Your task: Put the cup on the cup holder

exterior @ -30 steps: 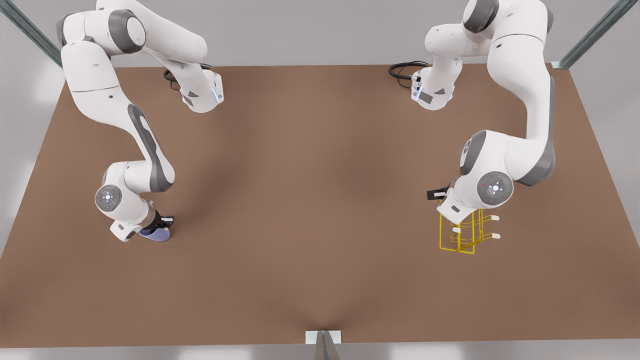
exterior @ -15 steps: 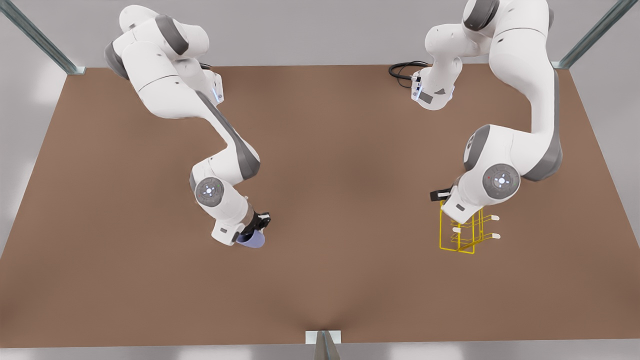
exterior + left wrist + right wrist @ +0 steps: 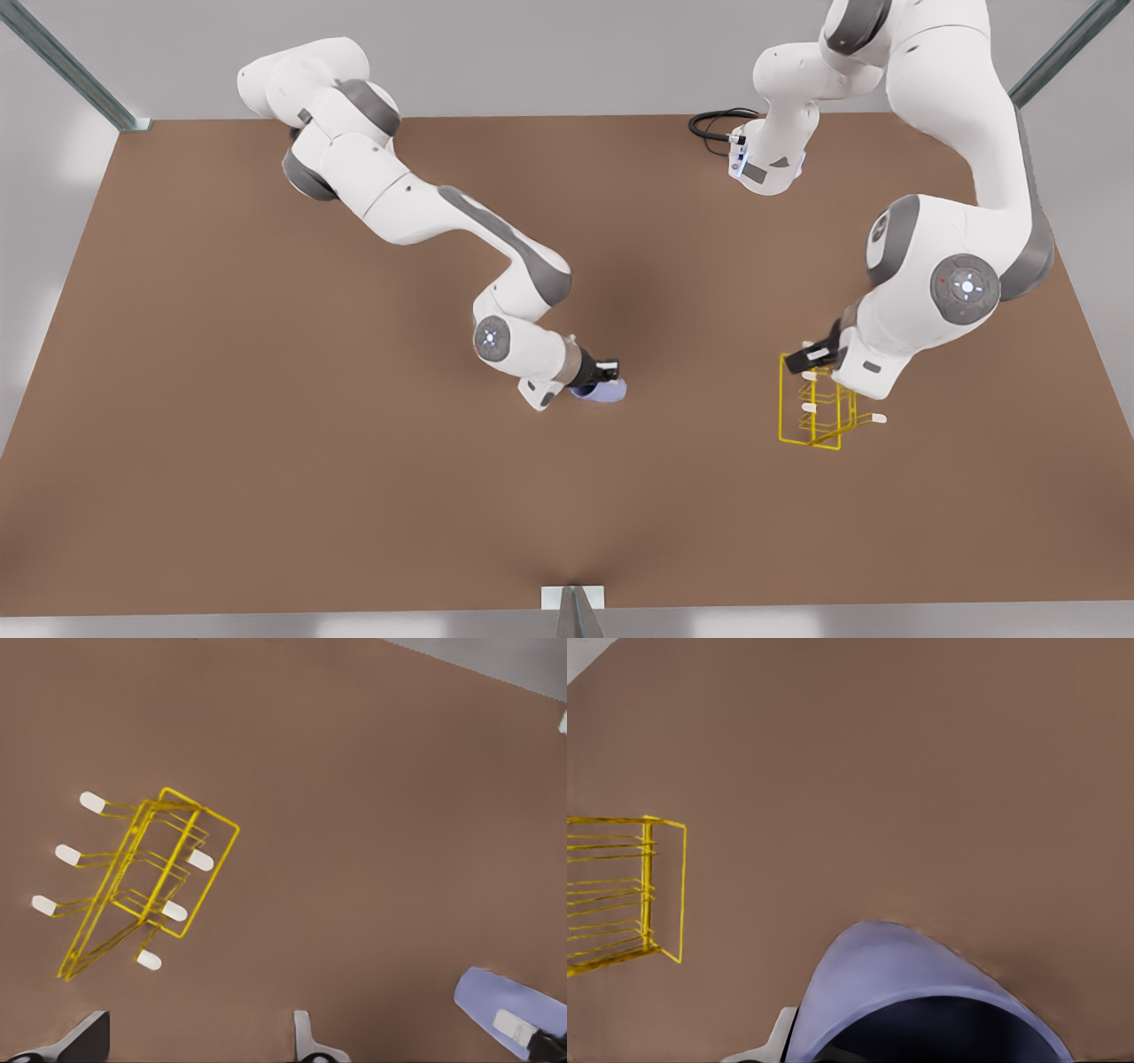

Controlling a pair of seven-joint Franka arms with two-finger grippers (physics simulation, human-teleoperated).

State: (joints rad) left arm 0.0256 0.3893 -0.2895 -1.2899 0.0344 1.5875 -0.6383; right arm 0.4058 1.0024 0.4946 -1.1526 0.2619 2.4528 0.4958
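The right gripper (image 3: 609, 376) pinches the smooth lavender-blue tapered cup (image 3: 602, 391) above the middle of the matte brown table (image 3: 266, 425). Well apart, toward the front view's right, stands the yellow thin-wire cup holder (image 3: 813, 416) with 6 white-capped prongs; the left gripper (image 3: 808, 356) hovers above it, fingers spread.

Cup (image 3: 921, 992) cut off by the right wrist view's edge, its mouth partly out of frame, cup holder (image 3: 647, 895) cropped there too, the holder's upper prongs hidden under the left gripper (image 3: 811, 356) in the front view, left fingertips (image 3: 89, 1036) barely inside the left wrist view's edge, cup partly covered by the right gripper (image 3: 605, 372)
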